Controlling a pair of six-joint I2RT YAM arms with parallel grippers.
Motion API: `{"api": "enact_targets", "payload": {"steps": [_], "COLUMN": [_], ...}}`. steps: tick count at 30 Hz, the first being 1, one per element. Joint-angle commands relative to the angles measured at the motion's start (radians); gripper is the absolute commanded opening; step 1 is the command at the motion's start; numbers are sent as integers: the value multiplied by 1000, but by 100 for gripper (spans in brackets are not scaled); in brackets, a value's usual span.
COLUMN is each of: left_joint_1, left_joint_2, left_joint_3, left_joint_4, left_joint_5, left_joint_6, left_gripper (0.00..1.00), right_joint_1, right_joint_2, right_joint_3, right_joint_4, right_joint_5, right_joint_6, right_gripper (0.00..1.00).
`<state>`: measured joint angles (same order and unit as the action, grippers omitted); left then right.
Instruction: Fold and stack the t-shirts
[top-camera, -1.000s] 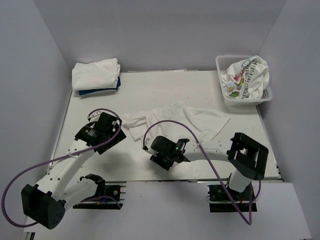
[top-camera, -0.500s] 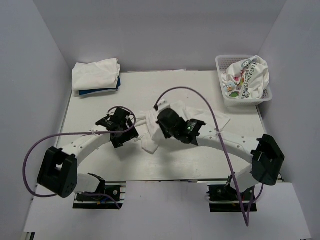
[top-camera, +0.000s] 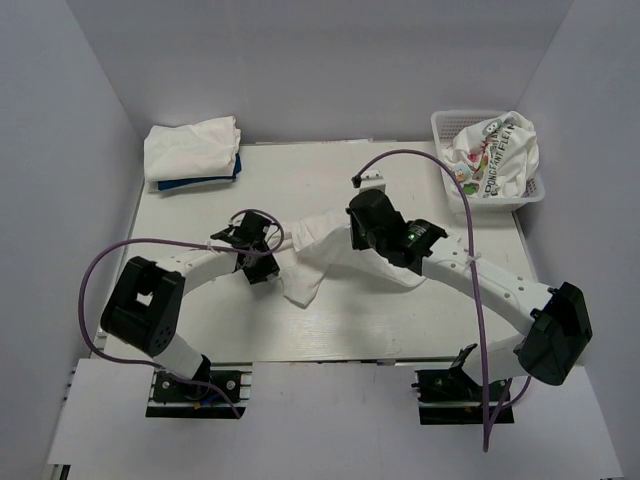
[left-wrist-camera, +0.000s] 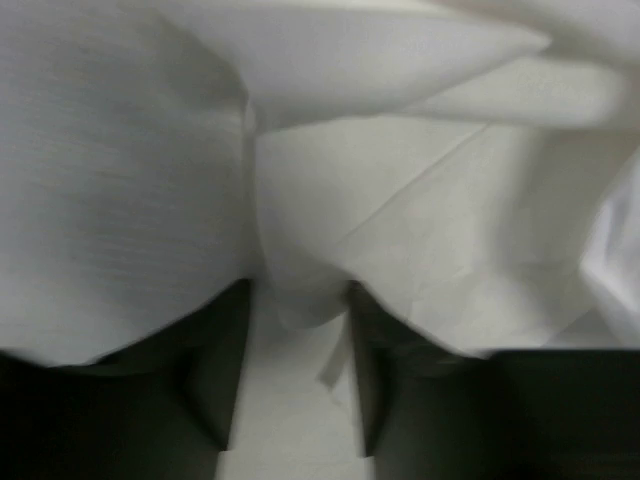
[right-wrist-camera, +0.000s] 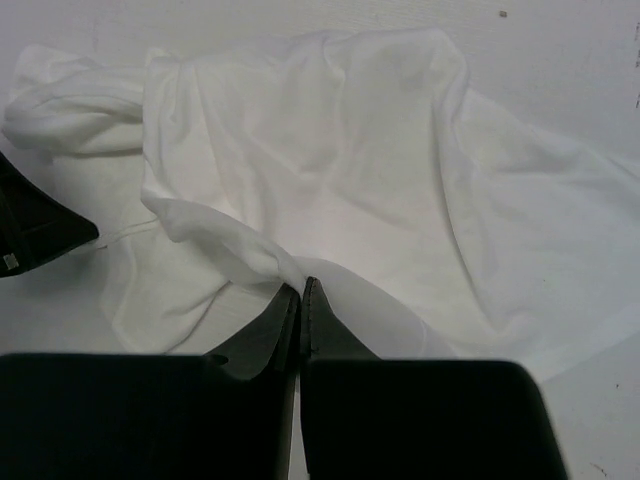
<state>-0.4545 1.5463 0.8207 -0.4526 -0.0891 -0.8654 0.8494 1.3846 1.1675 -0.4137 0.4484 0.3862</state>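
Right gripper: jaws pressed together, pinching a raised fold of the white t-shirt right at the tips. In the right wrist view the ridge runs off from the tips toward 10 o'clock. The rest of the cloth fans out from 11 to 2, wrinkled, lying on the table.

Left gripper: jaws apart, with a tongue of the same shirt hanging in the gap between the fingers. Can't tell whether the pads touch it. Cloth fills nearly the whole left wrist view and lies behind the finger on the 9 o'clock side.

Top view: both grippers meet over mid-table. The left one is at the shirt's 9 o'clock edge, the right one over its far side, about 12 to 1. The shirt is bunched between them, with one corner trailing toward 6 and a flatter part running under the right arm toward 3.

Further out: a folded white t-shirt sits at the table's 10 o'clock corner on a dark blue t-shirt, whose edge shows on the near side. The basket is at the 2 o'clock corner, with the printed t-shirt crumpled in it and bulging over the rim. Both are well apart from the grippers.
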Motion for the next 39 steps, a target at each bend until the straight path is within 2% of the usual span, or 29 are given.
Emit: {"api": "enact_targets", "payload": {"steps": [1, 3, 4, 7, 10, 12, 15, 17, 20, 24, 25, 27, 28, 29, 31, 36, 39], "left_joint_1": [11, 11, 11, 11, 11, 11, 0, 11, 11, 11, 11, 11, 11, 11, 11, -1, -1], "left_joint_2": [44, 54, 54, 23, -73, -142, -290, -397, -480, -503, -503, -531, -557, -572, -601, -708, -776], "left_joint_3": [28, 37, 37, 55, 67, 119, 221, 274, 368, 540, 592, 658, 679, 699, 762, 918, 894], "left_joint_4": [37, 25, 3, -23, -55, -116, -211, -210, -227, -307, -307, -331, -331, -331, -331, -388, -368], "left_joint_5": [-15, -34, -43, -43, -63, -99, -274, -325, -452, -637, -665, -742, -768, -808, -845, -928, -937], "left_joint_6": [8, 8, 8, 8, 17, 42, 52, 94, 103, 103, 103, 103, 118, 134, 173, 209, 209], "left_gripper": [42, 22, 0, 0, 0, 0, 0, 0, 0, 0, 0, 0, 0, 0, 0, 0, 0], "right_joint_1": [-26, -38, -42, -68, -98, -133, -176, -202, -237, -269, -277, -282, -286, -286, -286, -283, -283], "right_joint_2": [-19, -21, -22, -16, -10, -15, -74, -151, -205, -248, -265, -289, -315, -324, -361, -407, -414], "right_joint_3": [11, 23, 26, 43, 87, 132, 152, 164, 208, 286, 305, 324, 324, 325, 346, 408, 432], "right_joint_4": [-16, -25, -30, -43, -88, -112, -68, -44, 38, 165, 211, 285, 390, 401, 495, 593, 619], "right_joint_5": [-8, -8, 1, 21, 81, 173, 315, 384, 472, 588, 599, 660, 668, 676, 685, 728, 747], "right_joint_6": [29, 23, 23, 26, 33, 54, 54, 43, -64, -216, -313, -368, -477, -504, -594, -756, -822], "right_gripper": [0, 0, 0, 0, 0, 0, 0, 0, 0, 0, 0, 0, 0, 0, 0, 0, 0]}}
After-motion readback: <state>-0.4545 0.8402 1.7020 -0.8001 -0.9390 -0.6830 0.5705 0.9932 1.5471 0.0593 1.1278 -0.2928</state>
